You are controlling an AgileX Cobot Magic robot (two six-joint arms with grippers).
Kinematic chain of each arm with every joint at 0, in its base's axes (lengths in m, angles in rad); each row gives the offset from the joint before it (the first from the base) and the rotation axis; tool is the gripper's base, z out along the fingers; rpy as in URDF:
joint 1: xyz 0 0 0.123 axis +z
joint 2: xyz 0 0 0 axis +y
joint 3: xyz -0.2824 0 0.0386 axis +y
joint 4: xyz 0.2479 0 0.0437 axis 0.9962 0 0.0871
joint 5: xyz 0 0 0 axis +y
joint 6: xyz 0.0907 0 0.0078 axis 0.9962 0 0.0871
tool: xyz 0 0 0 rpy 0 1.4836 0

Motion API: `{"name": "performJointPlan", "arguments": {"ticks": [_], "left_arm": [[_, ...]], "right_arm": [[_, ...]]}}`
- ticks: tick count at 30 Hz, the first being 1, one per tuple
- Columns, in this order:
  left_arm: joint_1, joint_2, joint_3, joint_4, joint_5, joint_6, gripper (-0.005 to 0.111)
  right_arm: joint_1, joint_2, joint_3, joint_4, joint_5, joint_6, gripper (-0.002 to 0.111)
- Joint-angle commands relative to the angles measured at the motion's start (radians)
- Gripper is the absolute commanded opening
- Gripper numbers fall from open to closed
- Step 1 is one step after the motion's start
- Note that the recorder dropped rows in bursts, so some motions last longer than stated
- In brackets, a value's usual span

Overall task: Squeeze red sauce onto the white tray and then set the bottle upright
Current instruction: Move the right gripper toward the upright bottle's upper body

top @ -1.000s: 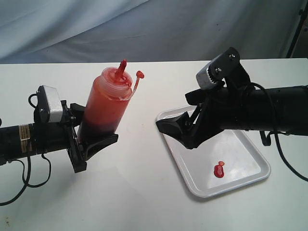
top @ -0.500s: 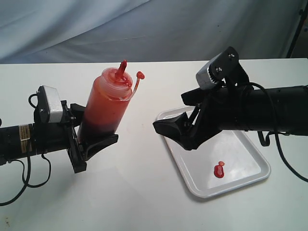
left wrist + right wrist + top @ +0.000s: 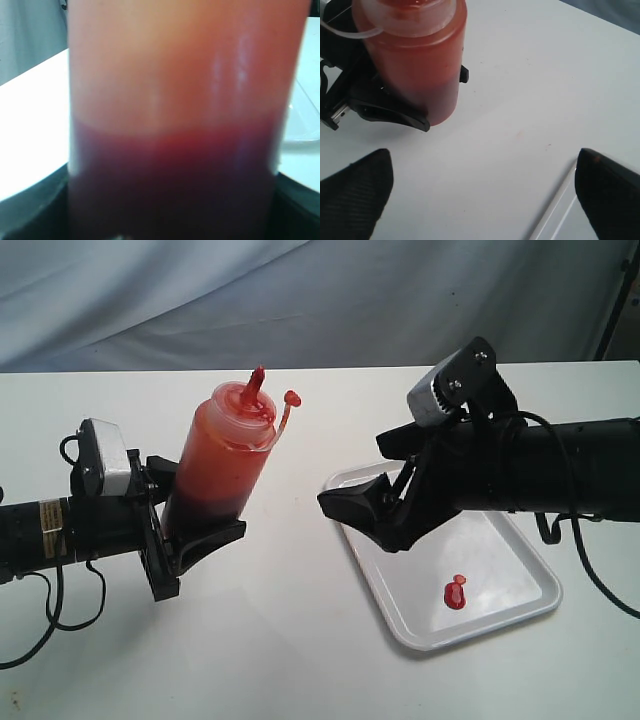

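The bottle (image 3: 222, 455) leans a little to the right over the table's left half, its red nozzle up and its tethered cap hanging beside it. My left gripper (image 3: 195, 510) is shut on its lower body, where the red sauce (image 3: 175, 170) has settled dark. The bottle (image 3: 175, 100) fills the left wrist view. My right gripper (image 3: 365, 480) hangs open and empty over the left end of the white tray (image 3: 400, 625). A small blob of red sauce (image 3: 455, 592) lies on the tray. The right wrist view shows the bottle (image 3: 420, 65) beyond my open right gripper (image 3: 485, 195).
White tabletop with a pale blue cloth backdrop behind it. Black cables (image 3: 50, 610) (image 3: 590, 560) loop off the left arm and the right arm. The tray's edge (image 3: 560, 215) shows beside one right finger (image 3: 610, 195).
My right gripper has edged slightly left, toward the bottle. The bottle and the left gripper have barely moved.
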Motion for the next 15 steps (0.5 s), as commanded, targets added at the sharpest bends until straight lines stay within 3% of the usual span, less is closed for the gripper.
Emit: {"name": "performJointPlan", "arguments": {"ticks": [1, 12, 15], "left_arm": [[0.003, -0.022, -0.001, 0.004, -0.065, -0.014, 0.0], [0.003, -0.022, -0.001, 0.01, -0.065, -0.014, 0.0], [0.003, -0.022, -0.001, 0.01, -0.065, -0.014, 0.0]], "right_arm": [[-0.008, 0.0, -0.006, 0.004, 0.012, -0.005, 0.089], [-0.006, 0.0, -0.006, 0.004, 0.115, -0.035, 0.089], [0.047, 0.029, -0.006, 0.004, 0.116, -0.077, 0.089]]}}
